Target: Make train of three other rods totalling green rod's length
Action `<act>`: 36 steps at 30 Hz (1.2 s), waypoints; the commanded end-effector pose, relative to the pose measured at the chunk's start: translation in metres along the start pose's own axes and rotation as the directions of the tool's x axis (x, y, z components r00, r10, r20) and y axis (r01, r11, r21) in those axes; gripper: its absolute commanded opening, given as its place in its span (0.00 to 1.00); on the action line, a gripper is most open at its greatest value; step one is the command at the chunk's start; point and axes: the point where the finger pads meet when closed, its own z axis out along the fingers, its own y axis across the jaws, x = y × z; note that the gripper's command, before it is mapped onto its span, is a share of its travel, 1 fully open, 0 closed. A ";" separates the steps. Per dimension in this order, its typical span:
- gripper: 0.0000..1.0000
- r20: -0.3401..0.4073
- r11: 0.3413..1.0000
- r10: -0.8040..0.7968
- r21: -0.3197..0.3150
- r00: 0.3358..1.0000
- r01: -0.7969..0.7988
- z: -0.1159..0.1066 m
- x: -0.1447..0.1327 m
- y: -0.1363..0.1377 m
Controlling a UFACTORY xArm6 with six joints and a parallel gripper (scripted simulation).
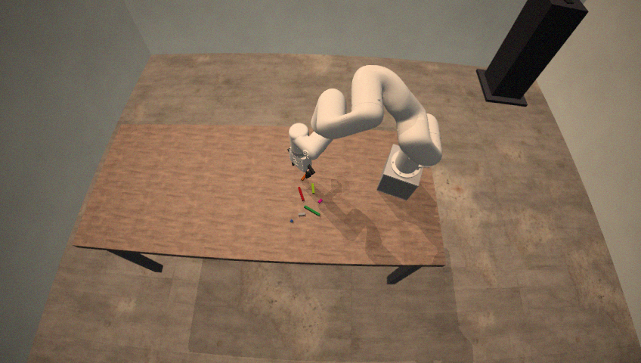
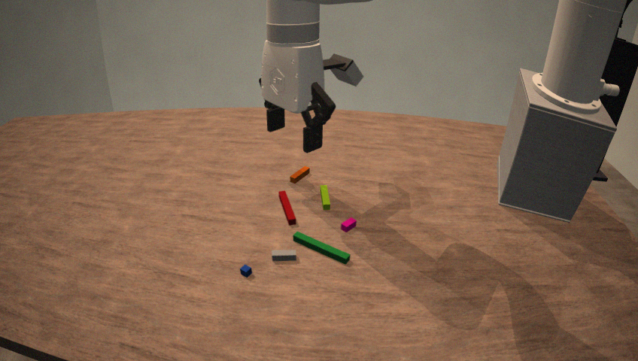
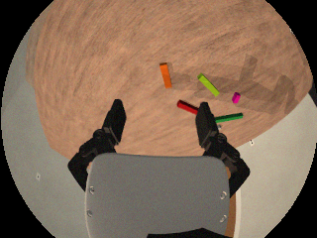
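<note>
The hand [image 1: 310,172] [image 2: 293,134] [image 3: 160,108], wide open and holding nothing, hovers above the tabletop [image 1: 180,193] [image 2: 134,201] [image 3: 99,64]. The exterior view shows the blue rod [image 1: 291,221] [image 2: 245,270] beyond the grey rod [image 1: 301,215] [image 2: 284,255] from the green rod [image 1: 311,210] [image 2: 321,247] [image 3: 229,118]; the wrist view shows no blue one.

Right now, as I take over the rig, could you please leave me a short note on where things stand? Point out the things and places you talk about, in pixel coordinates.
Gripper [image 1: 301,169] [image 2: 293,139] [image 3: 160,108]: open, empty, above the table [image 1: 157,179] [image 2: 134,201] [image 3: 99,64] near the orange rod [image 1: 303,177] [image 2: 299,174] [image 3: 165,75].
Rods: all lie apart; lime rod [image 1: 313,188] [image 2: 325,197] [image 3: 208,84] right of the red rod [image 1: 301,193] [image 2: 287,207] [image 3: 187,107] in the exterior view, magenta rod [image 1: 320,200] [image 2: 348,224] [image 3: 236,98] beyond the green rod [image 1: 311,210] [image 2: 321,247] [image 3: 229,117], grey rod [image 1: 301,215] [image 2: 284,255] between green and the blue rod [image 1: 291,221] [image 2: 245,270].
Done: no train.
Left: join blue, grey, orange (or blue, magenta, lime); keep others clear, then let go.
</note>
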 end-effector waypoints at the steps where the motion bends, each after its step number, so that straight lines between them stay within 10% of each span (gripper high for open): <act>1: 1.00 0.002 1.000 0.000 0.003 1.000 0.000 -0.001 -0.001 -0.001; 36: 1.00 0.002 1.000 0.011 0.003 1.000 -0.011 -0.001 -0.001 -0.001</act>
